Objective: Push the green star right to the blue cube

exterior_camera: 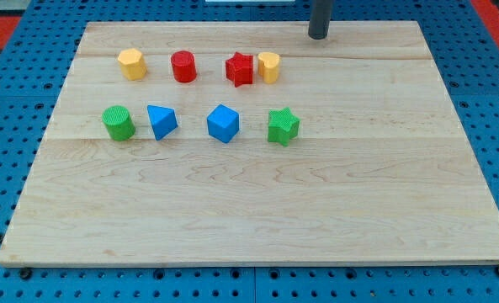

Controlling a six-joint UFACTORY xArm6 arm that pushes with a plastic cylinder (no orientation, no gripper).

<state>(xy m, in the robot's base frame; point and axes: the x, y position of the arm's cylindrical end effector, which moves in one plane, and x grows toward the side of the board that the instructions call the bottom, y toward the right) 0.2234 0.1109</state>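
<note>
The green star [283,126] lies on the wooden board [257,210], just to the right of the blue cube [223,124], with a small gap between them. My tip [318,35] is at the view's top, near the board's far edge, well above and slightly right of the green star. It touches no block.
A blue triangular block [161,121] and a green cylinder [119,123] lie left of the cube. Farther up are a yellow hexagonal block [131,64], a red cylinder [183,66], a red star [241,70] and a yellow block [269,66]. Blue pegboard surrounds the board.
</note>
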